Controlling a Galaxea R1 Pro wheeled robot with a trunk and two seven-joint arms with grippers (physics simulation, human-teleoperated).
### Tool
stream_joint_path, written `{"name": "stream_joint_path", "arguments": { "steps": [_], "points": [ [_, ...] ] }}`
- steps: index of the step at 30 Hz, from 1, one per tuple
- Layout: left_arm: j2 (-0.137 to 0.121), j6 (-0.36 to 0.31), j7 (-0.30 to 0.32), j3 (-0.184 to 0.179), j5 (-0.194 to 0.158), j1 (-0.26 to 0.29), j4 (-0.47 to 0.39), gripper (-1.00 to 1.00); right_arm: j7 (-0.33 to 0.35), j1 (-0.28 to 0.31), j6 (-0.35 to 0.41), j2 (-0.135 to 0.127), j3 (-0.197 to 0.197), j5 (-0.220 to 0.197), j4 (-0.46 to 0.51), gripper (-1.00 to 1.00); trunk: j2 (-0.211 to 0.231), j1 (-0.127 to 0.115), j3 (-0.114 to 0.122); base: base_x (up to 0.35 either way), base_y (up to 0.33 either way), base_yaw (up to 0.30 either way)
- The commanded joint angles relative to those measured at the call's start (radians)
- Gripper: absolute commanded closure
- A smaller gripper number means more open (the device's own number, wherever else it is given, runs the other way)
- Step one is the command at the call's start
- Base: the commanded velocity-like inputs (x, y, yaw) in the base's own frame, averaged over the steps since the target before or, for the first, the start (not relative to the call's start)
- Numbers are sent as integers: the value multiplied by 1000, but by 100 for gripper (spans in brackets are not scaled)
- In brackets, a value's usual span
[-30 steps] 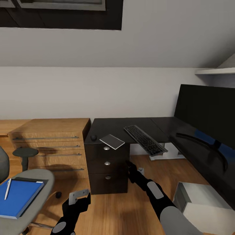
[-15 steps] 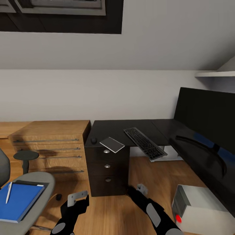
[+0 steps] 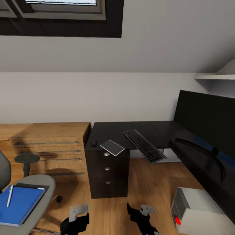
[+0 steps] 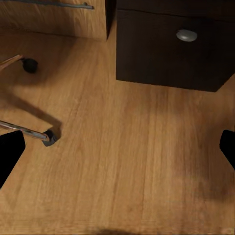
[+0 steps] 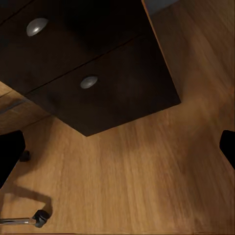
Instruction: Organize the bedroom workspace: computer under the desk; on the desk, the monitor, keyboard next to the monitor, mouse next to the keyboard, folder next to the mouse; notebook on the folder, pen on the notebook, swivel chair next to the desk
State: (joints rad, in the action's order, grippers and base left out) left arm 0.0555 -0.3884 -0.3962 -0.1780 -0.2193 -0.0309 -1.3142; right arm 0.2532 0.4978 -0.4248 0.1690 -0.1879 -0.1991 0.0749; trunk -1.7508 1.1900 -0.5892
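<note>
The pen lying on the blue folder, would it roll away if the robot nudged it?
Probably. The pen looks thin and round, lying loose on the flat folder. It likely weighs little, so a slight push could send it off the swivel chair.

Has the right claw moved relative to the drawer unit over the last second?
Yes. The right claw has pulled back and down from beside the drawer unit, where it was level with the middle knob. It now hangs over the floor, nearer the robot.

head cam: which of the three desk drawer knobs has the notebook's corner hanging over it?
The top knob. The notebook overhangs the desk edge right above it; the middle knob and bottom knob sit lower on the drawer fronts, clear of it.
</note>
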Motion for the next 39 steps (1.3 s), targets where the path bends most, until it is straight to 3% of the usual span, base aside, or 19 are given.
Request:
{"name": "stream_joint_path", "arguments": {
  "steps": [1,5,8,10,14,24,28,39],
  "points": [
    [-1,5,-8,-2,-10,0,19,-100,9,1,-15,0,-5,-5,-14,-100,7,-4,3,0,0,0],
    [-1,63,-8,-2,-9,0,97,-100,2,0,-47,-7,-3,21,-45,-100,35,-19,15,0,0,0],
    [-2,162,-7,-2,-9,0,169,-100,-4,-6,-70,-25,-2,56,-59,-100,56,-31,24,0,0,0],
    [-1,279,-7,-3,-9,0,259,-100,-24,-11,-97,-36,-1,91,-67,-100,70,-39,31,0,0,0],
    [5,394,0,-12,-7,0,444,-100,-78,-14,-111,-41,-1,111,-74,-100,98,-54,43,0,0,0],
    [-2,421,3,-2,-8,0,509,-100,-87,-31,-118,-39,0,121,-77,-100,168,-92,75,0,0,0],
    [-6,428,3,1,-8,0,512,-100,-90,-34,-121,-41,5,185,-76,-100,196,-108,87,0,0,0],
    [-5,430,-2,2,-9,0,511,-100,-91,-34,-123,-39,5,207,-76,-100,273,-150,122,-22,0,0]
  ]
}}
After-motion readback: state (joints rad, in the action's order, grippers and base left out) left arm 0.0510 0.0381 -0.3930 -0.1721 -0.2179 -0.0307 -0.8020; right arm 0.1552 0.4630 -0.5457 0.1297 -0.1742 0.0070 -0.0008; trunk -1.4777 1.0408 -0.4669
